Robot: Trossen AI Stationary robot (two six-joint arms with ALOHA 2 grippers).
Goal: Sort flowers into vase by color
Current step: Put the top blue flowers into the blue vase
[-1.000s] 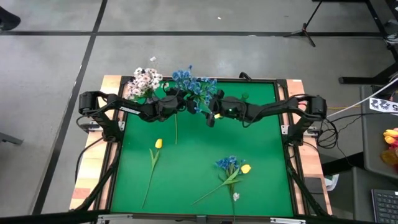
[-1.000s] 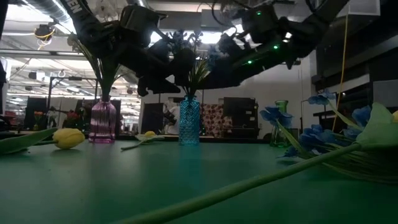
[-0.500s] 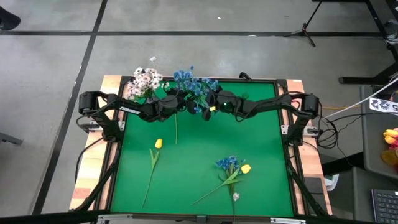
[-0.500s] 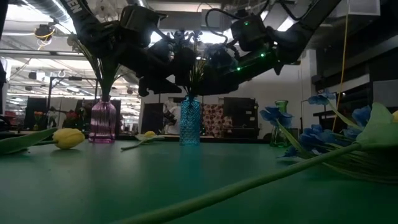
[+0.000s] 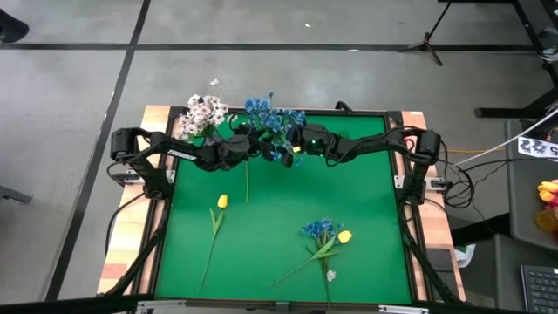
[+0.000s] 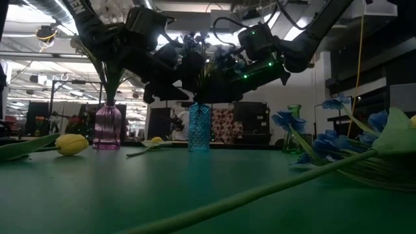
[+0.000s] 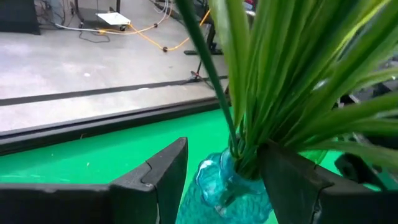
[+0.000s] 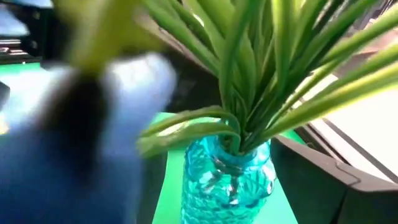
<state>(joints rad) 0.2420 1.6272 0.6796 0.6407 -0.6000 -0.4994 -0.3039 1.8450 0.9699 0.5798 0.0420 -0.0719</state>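
Note:
A blue glass vase (image 6: 198, 127) near the table's far edge holds blue blooms (image 5: 272, 124) on green stalks (image 7: 261, 93). My left gripper (image 7: 224, 180) is open, with one finger on each side of the vase's neck (image 7: 230, 171). My right gripper (image 5: 296, 150) hovers just right of the same bouquet, facing the vase (image 8: 227, 177). A blurred blue and yellow-green shape (image 8: 93, 124) fills the near part of the right wrist view. To the left, a pink vase (image 6: 107, 127) holds white sprays (image 5: 202, 113). My left gripper comes in level from the table's left, just above the blue vase's body, with its fingers (image 7: 292, 180) around the neck below the stalks. I cannot tell whether either finger touches the glass or the stalks. The vase stands upright on the mat.
A yellow tulip (image 5: 221, 201) lies left of centre and a loose green stalk (image 5: 247, 179) lies below the left gripper. A blue flower (image 5: 321, 230) and a yellow bud (image 5: 344, 235) lie right of centre. A green vase (image 6: 294, 123) stands at the far right. Bare mat (image 5: 279, 209) lies between.
My right gripper has moved toward the table's left and far edge, closing in on the blue vase's bouquet at stalk height. The left gripper and the vases have kept still.

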